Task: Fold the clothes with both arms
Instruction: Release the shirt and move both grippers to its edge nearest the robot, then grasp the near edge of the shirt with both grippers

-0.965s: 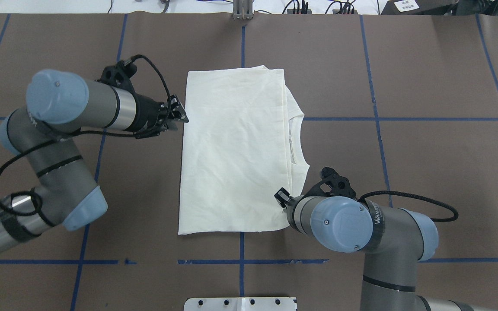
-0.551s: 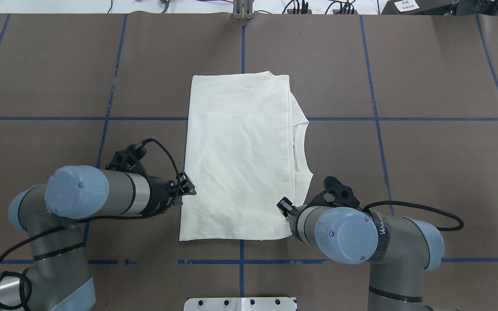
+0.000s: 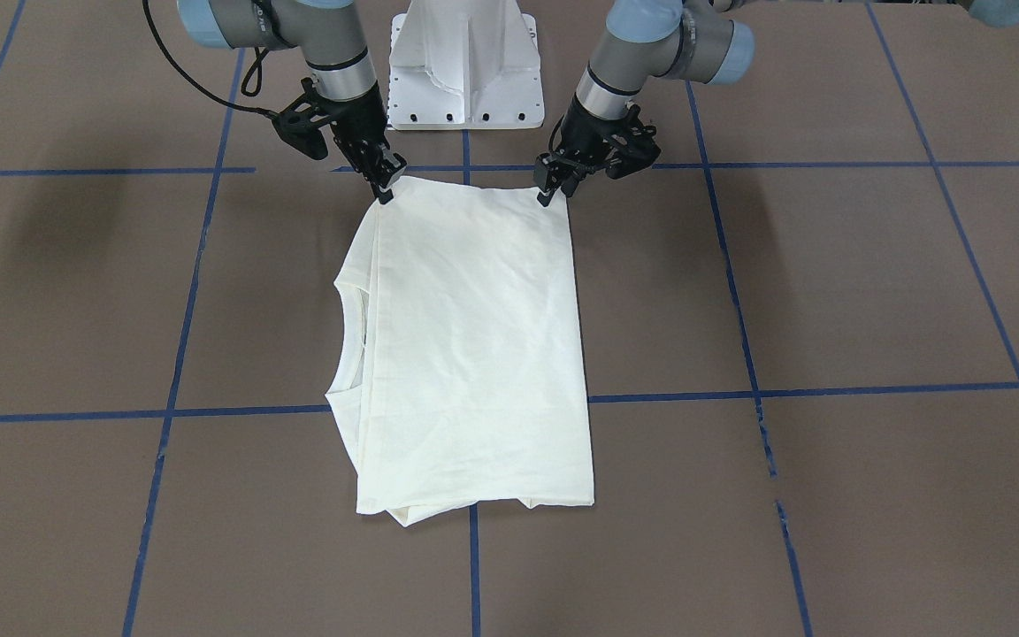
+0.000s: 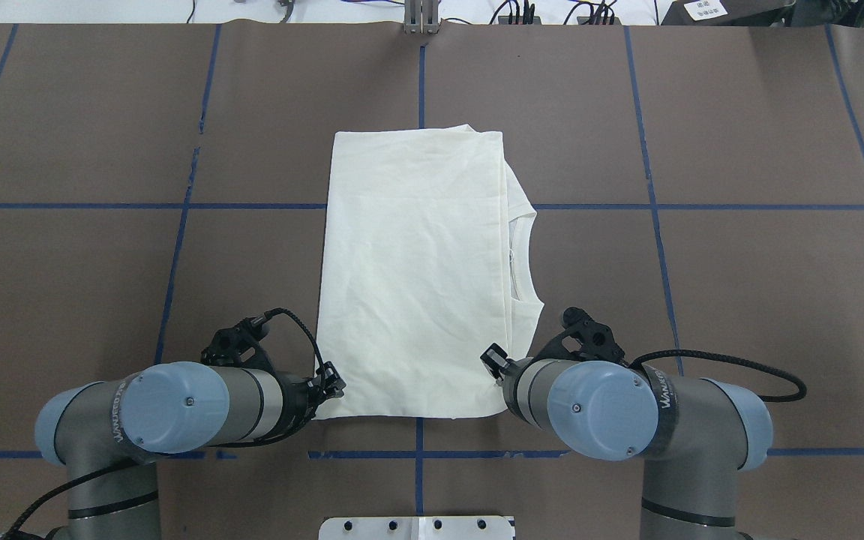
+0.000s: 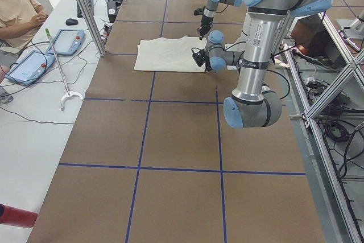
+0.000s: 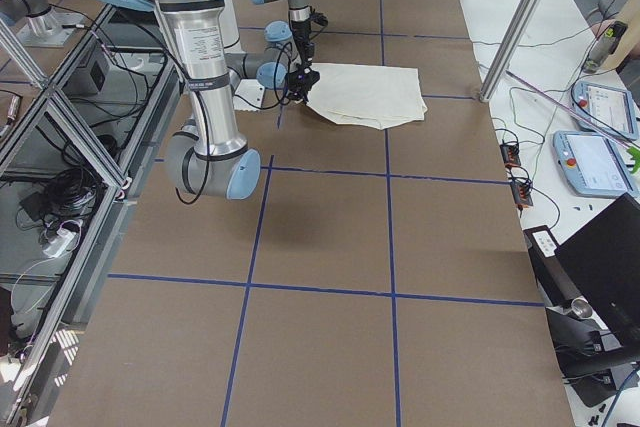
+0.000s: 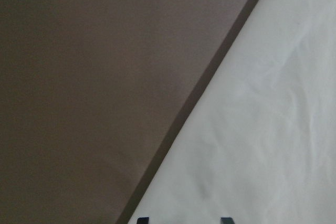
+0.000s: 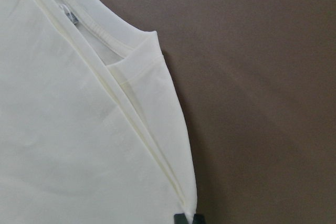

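Cream shirt [image 3: 474,354]; right end effector [image 3: 386,191] low, clamped on a corner; left end effector [image 3: 552,190] low, apart.

From overhead, the right tool [image 4: 490,357] was mostly hidden under its own wrist. The left tool [image 7: 184,221] showed only two fingertips [image 7: 142,220] in its wrist view, cut off by the bottom edge. The shirt [image 4: 413,270] hid its underside against the bench [image 4: 739,135]. In both side views the tools were too small to read.

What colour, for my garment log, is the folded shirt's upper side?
The shirt is plain cream to pale yellow, no print showing; clearest in the exterior front-facing view.
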